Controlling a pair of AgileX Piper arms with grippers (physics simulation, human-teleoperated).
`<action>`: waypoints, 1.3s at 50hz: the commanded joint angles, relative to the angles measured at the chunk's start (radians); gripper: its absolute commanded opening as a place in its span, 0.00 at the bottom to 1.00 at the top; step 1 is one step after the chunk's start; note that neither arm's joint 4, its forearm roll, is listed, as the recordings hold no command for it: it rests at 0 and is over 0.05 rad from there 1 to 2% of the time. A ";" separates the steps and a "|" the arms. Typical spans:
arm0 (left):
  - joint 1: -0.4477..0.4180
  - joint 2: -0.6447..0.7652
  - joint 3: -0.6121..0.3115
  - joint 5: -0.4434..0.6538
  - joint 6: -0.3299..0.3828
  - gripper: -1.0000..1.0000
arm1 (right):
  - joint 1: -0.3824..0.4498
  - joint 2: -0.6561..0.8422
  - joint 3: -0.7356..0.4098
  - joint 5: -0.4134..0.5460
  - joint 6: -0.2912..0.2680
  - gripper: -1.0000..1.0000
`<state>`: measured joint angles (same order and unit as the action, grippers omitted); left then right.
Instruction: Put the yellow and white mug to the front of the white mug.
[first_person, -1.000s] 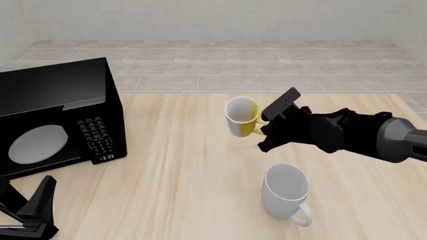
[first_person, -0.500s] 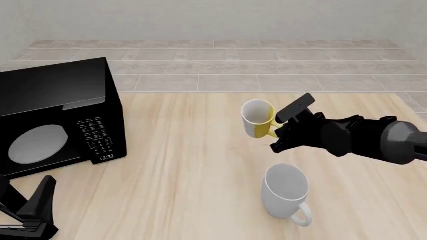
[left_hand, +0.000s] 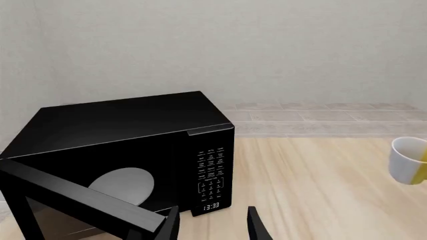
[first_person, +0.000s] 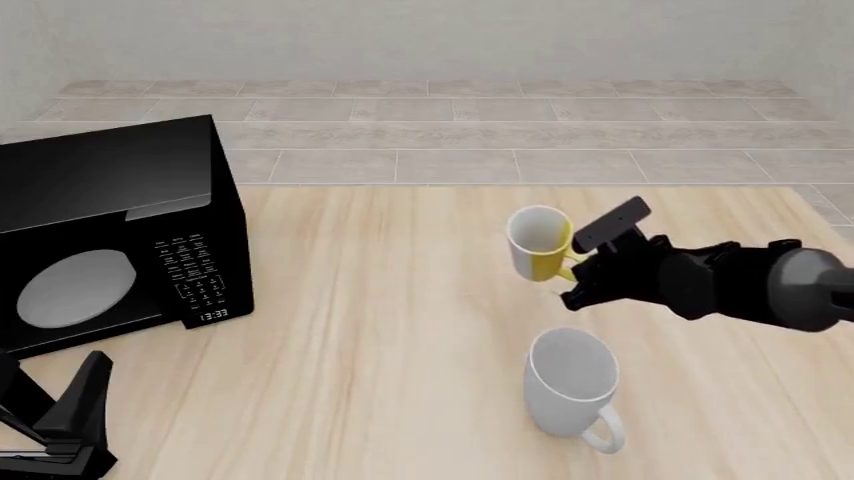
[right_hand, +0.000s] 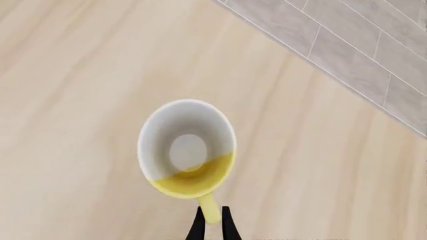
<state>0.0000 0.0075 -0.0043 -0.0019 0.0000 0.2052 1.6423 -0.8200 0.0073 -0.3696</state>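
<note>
Yellow and white mug (first_person: 539, 242) hangs clamped by its handle in the right pincer (first_person: 578, 262), beyond the white mug (first_person: 571, 383).

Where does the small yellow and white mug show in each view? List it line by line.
Front view: small yellow and white mug, centre-right, above the large white mug.
Left wrist view: at the picture's edge.
Right wrist view: centre.
Shared landmark: light wooden table, also and.

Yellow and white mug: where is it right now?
In the front view, the yellow and white mug hangs right of centre, held by its handle in the right gripper, beyond the white mug.
</note>
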 joint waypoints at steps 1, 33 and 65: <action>0.000 0.000 0.000 0.000 0.000 1.00 | -0.034 0.034 -0.002 -0.029 -0.005 0.00; 0.000 0.000 0.000 0.000 0.000 1.00 | -0.059 0.120 -0.007 -0.066 -0.005 0.00; 0.000 0.000 0.000 0.000 0.000 1.00 | -0.050 0.100 -0.010 -0.050 0.015 1.00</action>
<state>0.0000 0.0075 -0.0043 -0.0019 0.0000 0.1530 1.7525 -0.8255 -0.0520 -0.3596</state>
